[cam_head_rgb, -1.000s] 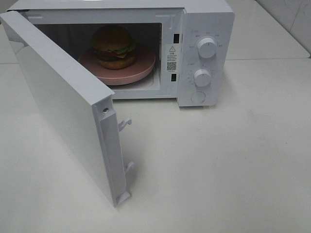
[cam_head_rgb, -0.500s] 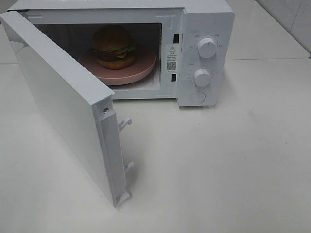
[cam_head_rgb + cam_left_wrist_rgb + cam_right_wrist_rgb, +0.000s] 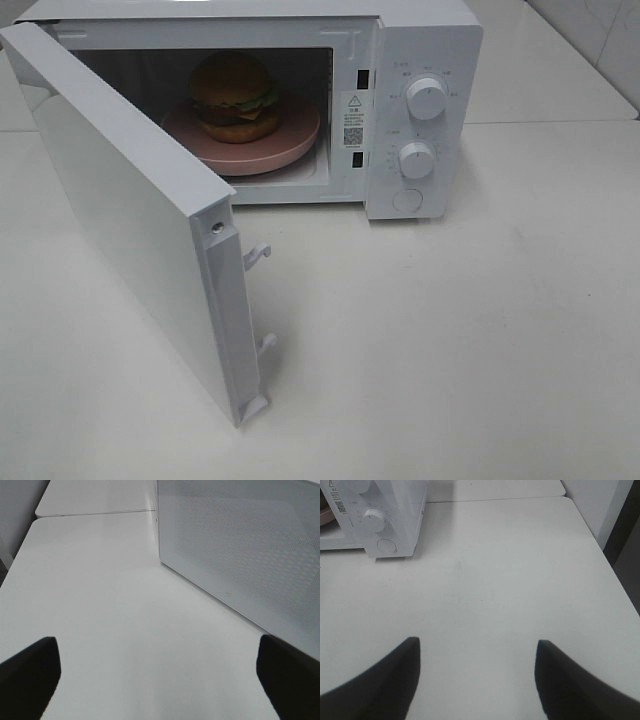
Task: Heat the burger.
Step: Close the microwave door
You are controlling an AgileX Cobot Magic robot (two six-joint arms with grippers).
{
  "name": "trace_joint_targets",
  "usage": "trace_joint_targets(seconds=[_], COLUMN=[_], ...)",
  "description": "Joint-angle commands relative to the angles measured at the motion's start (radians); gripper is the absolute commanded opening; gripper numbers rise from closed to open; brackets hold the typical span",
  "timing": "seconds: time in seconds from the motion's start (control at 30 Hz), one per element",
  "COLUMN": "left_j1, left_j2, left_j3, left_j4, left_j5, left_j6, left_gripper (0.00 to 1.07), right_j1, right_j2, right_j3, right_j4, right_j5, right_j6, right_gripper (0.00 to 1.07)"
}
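Observation:
The burger (image 3: 235, 95) sits on a pink plate (image 3: 290, 140) inside the white microwave (image 3: 420, 60), whose door (image 3: 120, 210) stands swung wide open toward the front left. Neither arm shows in the exterior high view. In the left wrist view my left gripper (image 3: 157, 647) is open with only bare table between its dark fingers (image 3: 30, 675), and the door's mesh panel (image 3: 240, 545) is close by. In the right wrist view my right gripper (image 3: 477, 645) is also open and empty, over the table some way from the microwave's control panel (image 3: 395, 510).
The control panel carries two white knobs (image 3: 427, 98) (image 3: 416, 160) and a round button (image 3: 407, 200). Door latch hooks (image 3: 258, 255) stick out from the door's free edge. The white table (image 3: 450, 340) reaches an edge near a wall in the right wrist view (image 3: 615, 565).

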Motion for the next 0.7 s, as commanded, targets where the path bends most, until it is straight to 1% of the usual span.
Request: trace_joint_targets(seconds=[0.03, 0.7], left_j1=[0.001, 0.001], left_j2=[-0.016, -0.016], left_j3=[0.003, 0.003], left_j4=[-0.005, -0.005], left_j5=[-0.008, -0.008], left_j6=[-0.001, -0.001], left_gripper=[1.0, 1.0], right_j1=[-0.003, 0.001], right_j2=[-0.026, -0.026], right_j3=[0.003, 0.003], right_j4=[0.0, 0.0], right_j5=[-0.006, -0.006], right_j6=[-0.008, -0.008], right_gripper=[0.63, 0.63])
